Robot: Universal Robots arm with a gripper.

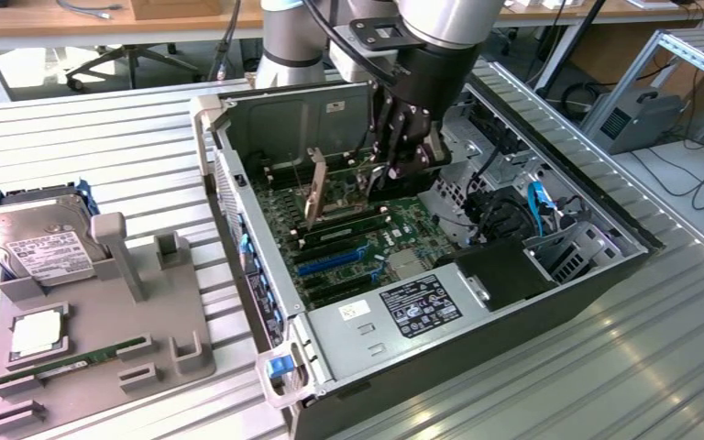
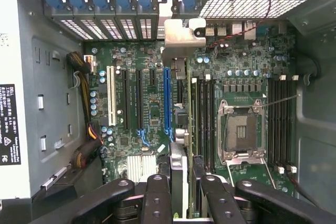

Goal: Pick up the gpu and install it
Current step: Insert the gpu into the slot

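Closest in, my pincer is partly closed, gripping the gpu on edge over the motherboard slots inside the open computer case, its bracket facing but clear of the rear wall.

Open dark metal computer tower case, on its side on ribbed silver metal table. Inside: green motherboard with long blue expansion slot, white slot beside it, empty silver processor socket. Boxy silver power supply with black label at near end of case. Blue cable looped by drive bay.

Well apart, at exterior view's left: grey plastic fixture tray holding boxy silver hard drive with white label, square silver processor chip, slim green RAM stick.
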